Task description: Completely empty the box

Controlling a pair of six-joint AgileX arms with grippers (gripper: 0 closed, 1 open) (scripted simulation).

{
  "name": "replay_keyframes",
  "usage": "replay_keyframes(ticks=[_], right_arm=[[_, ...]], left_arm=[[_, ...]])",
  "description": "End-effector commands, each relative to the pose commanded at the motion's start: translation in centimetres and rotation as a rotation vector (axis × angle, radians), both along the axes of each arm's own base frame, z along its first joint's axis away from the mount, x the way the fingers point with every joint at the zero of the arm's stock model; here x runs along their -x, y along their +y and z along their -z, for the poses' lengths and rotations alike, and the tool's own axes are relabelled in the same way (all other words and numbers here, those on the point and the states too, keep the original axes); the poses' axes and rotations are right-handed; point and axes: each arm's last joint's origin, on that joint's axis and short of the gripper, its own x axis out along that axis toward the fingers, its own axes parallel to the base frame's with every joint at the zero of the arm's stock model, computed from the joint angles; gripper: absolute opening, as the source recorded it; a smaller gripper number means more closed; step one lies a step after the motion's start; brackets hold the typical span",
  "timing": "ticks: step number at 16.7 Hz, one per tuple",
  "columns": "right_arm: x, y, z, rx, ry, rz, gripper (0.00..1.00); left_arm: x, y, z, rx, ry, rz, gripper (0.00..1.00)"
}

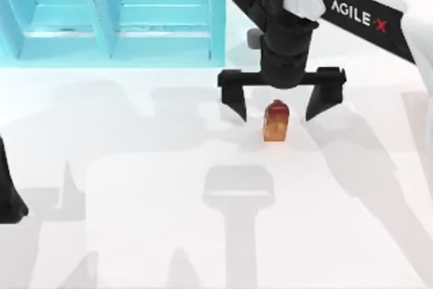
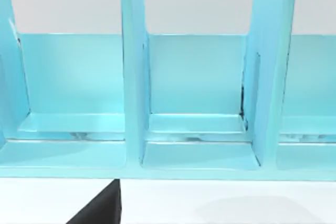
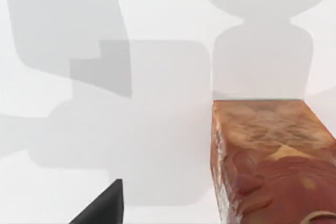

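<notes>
The box (image 1: 115,15) sat at the table's (image 1: 135,201) far left. Just right of the box, the right gripper (image 1: 276,109) hung with fingers spread wide, released, above a small reddish-brown block (image 1: 276,121) on the table. The left arm (image 1: 8,194) was parked at the left edge.

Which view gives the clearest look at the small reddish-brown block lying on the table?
The right wrist view: the reddish-brown block is close, its mottled top and side plain. The top view shows it small, on the table between the open right gripper's fingers. The left wrist view faces the box instead.
</notes>
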Motion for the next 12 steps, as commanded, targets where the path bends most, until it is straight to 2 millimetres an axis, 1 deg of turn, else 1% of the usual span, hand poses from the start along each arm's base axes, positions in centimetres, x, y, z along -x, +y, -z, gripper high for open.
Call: replay_keyframes(ticks=[7, 10, 12], right_arm=[[0.0, 0.1, -3.2, -0.001, -0.002, -0.003, 1.00], [0.2, -0.1, -5.2, -0.004, -0.007, -0.003, 1.00], [0.3, -0.1, -5.7, -0.007, -0.011, -0.003, 1.00]], left_arm=[[0.0, 0.0, 0.0, 0.000, 0.000, 0.000, 1.00], [0.0, 0.0, 0.0, 0.000, 0.000, 0.000, 1.00], [0.0, 0.0, 0.0, 0.000, 0.000, 0.000, 1.00]])
